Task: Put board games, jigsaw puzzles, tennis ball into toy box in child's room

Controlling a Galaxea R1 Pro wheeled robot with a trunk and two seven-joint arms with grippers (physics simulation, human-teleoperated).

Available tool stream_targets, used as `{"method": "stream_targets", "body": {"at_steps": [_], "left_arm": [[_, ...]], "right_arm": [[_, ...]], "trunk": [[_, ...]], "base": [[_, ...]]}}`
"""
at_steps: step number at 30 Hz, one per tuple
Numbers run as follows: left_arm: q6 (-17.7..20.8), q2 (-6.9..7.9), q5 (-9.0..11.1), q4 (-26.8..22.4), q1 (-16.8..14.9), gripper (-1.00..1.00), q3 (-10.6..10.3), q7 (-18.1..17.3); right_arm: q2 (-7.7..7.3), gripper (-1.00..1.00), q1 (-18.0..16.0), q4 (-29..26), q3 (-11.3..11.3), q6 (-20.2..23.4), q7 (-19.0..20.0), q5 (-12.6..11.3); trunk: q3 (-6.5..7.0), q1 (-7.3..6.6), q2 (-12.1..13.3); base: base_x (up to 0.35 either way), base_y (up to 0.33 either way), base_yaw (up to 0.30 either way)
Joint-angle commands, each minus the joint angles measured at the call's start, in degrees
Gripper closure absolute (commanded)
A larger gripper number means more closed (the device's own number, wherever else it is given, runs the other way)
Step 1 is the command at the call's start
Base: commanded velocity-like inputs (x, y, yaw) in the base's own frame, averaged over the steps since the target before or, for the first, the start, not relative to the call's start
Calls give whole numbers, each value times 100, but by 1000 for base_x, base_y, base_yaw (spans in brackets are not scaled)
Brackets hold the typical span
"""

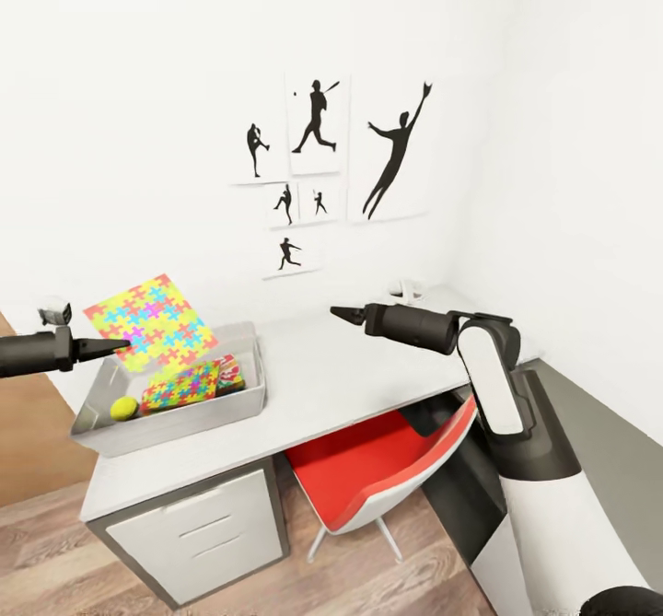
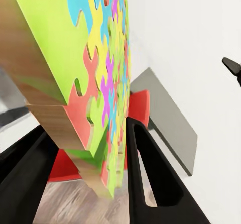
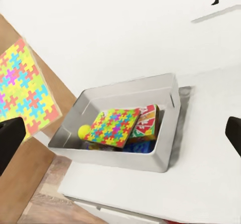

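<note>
Above the toy box, a jigsaw puzzle hangs in the left gripper.
Beneath that gripper the worktop [image 1: 350, 386] carries the grey toy box [image 1: 235, 401], which holds a second jigsaw puzzle [image 1: 181, 384], a board game [image 1: 229, 374] beside it, and the tennis ball [image 1: 124, 407] in the corner nearest the gripper. Tilted over the box's near end, the held jigsaw puzzle [image 1: 155, 320] is clamped at one edge between the left gripper [image 1: 118, 346] fingers. Right gripper [image 1: 341, 314] hovers apart over bare worktop, fingers spread wide, empty.
</note>
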Motion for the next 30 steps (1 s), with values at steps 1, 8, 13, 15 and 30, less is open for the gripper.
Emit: {"method": "stream_targets", "body": {"at_steps": [1,8,13,15,30], "left_arm": [[21,1,14,15,-15,100,-19,-8],[21,-291,15,68,-15,100,-22,483],[21,-642,37,96,-15,100,-20,970],[21,-813,50,145,-15,100,-16,1192],[21,-1680,356,484,-289,100,271,2541]], "right_arm": [[4,-100,-25,0,-1,23,49,60],[36,-100,-126,12,14,24,13,66],[38,-100,-133,18,-10,24,22,69],[39,-100,-133,16,-21,24,20,69],[-39,-100,-190,11,-71,38,32,54]], "trunk": [[-10,4,-13],[12,4,-13],[23,4,-13],[25,4,-13],[26,4,-13]], "base": [[0,0,269],[0,0,271],[0,0,196],[0,0,60],[0,0,7]]}}
